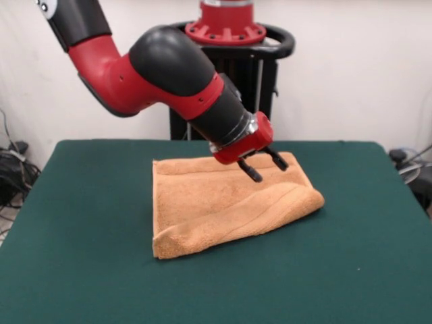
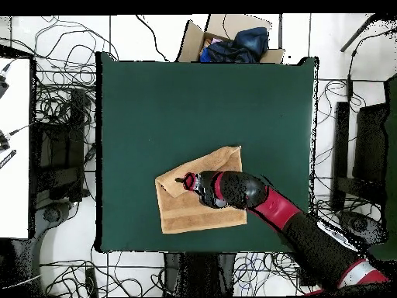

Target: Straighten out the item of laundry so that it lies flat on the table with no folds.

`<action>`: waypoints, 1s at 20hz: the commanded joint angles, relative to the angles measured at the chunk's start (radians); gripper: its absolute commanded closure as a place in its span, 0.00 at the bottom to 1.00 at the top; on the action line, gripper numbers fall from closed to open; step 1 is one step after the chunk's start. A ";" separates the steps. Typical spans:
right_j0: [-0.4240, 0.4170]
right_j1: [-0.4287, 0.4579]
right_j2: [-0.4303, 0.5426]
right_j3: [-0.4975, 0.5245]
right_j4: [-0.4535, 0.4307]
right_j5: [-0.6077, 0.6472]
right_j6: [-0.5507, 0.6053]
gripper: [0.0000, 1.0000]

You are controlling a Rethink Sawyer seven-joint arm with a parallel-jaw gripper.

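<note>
Orange-tan towel point(image 1: 223, 206) lies folded beneath the spread fingers point(image 1: 254, 173).

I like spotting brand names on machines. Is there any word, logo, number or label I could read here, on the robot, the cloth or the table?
None can be read.
Red and black arm: no lettering shows.
Orange towel: no label or print in view.
Green table: plain.
Cardboard box beyond the table: no readable marking.
</note>
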 commanded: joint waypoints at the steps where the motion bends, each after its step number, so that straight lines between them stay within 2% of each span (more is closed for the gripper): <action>1: 0.055 0.002 -0.085 -0.050 0.063 -0.043 0.218 0.00; 6: 0.105 -0.029 -0.148 -0.064 0.052 -0.018 0.233 0.00; 11: 0.106 0.028 -0.172 -0.096 0.019 -0.047 0.167 0.00; 15: 0.133 0.039 -0.216 -0.122 -0.006 -0.048 0.149 0.00; 18: 0.131 0.054 -0.216 -0.125 -0.007 -0.060 0.134 0.00; 20: 0.096 0.088 -0.172 -0.117 -0.002 -0.088 0.107 0.00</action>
